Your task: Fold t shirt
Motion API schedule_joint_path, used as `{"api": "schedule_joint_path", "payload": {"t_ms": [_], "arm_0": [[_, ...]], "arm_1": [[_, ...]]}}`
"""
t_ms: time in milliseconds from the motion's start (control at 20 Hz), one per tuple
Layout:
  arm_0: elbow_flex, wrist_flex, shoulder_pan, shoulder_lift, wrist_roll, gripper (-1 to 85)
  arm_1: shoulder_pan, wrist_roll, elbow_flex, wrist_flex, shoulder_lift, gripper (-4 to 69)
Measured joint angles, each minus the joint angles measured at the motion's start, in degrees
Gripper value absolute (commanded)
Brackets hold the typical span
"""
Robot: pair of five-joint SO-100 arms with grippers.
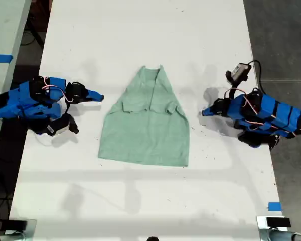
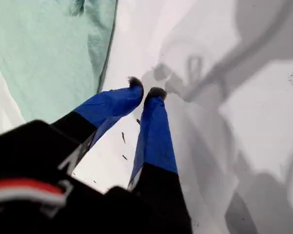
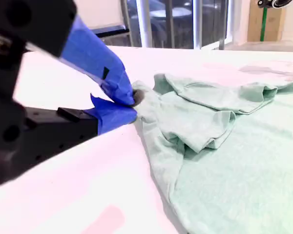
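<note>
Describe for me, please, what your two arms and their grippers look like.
Both arms are bright blue plastic with black motor blocks and thin red-and-white cables looped over them. My first gripper has two tapering blue fingers with dark tips. My second gripper has blue jaws on a black body.

no readable text, labels, numbers anywhere

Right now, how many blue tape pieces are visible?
2. A tape strip lies at the exterior view's left edge, beside the table; a tape piece sits near that view's lower right corner. More could be hidden.
</note>
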Motion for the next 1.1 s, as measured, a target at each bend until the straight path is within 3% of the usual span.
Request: {"api": "schedule_joint_path", "payload": {"t_ms": [300, 1100], "arm_0": [[0.00, 0.00, -0.79, 0.00, 0.00, -0.2], [0.00, 0.70, -0.70, 0.00, -2.02, -0.2]], "arm_1": [[1.67, -3.16, 0.00, -1.41, 0.00, 7.0], [1.05, -0.35, 0.09, -1.41, 0.00, 3.6]]}}
